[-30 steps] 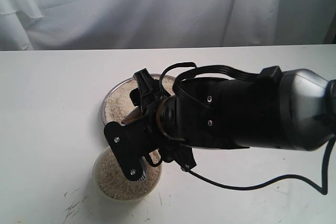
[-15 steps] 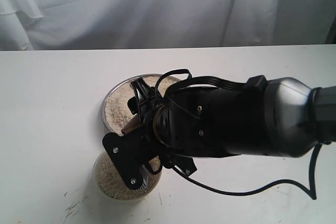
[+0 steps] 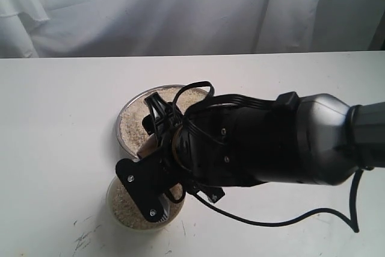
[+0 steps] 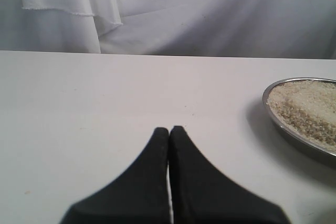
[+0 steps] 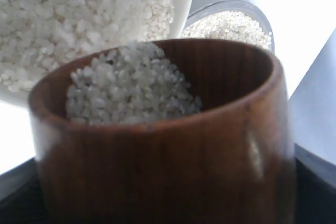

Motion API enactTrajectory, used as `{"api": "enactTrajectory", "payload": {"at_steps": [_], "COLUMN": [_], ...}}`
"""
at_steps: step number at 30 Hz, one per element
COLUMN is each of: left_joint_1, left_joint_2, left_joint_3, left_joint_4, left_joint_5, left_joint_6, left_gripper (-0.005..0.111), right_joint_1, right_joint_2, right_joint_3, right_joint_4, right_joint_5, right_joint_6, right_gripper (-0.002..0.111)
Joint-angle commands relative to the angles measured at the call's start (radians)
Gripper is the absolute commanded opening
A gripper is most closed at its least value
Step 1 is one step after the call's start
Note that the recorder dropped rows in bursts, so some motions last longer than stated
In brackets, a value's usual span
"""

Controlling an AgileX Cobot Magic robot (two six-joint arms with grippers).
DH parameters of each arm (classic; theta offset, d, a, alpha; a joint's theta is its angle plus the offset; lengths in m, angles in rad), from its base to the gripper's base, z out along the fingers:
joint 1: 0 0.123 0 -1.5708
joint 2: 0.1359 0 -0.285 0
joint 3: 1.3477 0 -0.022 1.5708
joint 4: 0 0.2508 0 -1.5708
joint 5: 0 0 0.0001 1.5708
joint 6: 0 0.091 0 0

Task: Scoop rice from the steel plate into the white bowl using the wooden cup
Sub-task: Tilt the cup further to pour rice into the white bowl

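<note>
The right arm (image 3: 258, 148) is covering much of the steel plate (image 3: 118, 126) and white bowl (image 3: 109, 200), leaving only a sliver of the wooden cup (image 3: 147, 147) showing. The left wrist view is cropping that plate

No text, label, brand, number or sign can be read in any of the views. A few faint dark marks (image 3: 84, 237) are seen on the white table (image 3: 54, 118) near its front left corner, but no letters or figures can be made out in them.
</note>
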Motion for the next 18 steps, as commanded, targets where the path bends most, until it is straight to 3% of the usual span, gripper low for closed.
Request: {"api": "enactTrajectory", "payload": {"at_steps": [1, 18], "left_joint_1": [-0.002, -0.002], "left_joint_2": [-0.005, -0.005], "left_joint_3": [0.005, 0.005], "left_joint_4": [-0.001, -0.001], "left_joint_5": [-0.006, -0.006], "left_joint_6": [-0.003, -0.003], "left_gripper": [0.000, 0.000], "right_joint_1": [0.001, 0.017], "right_joint_2": [-0.002, -0.002], "right_joint_3": [-0.009, -0.009], "right_joint_4": [-0.034, -0.085], "right_joint_5": [-0.008, -0.009], "right_joint_6": [-0.002, -0.005], "right_gripper": [0.000, 0.000]}}
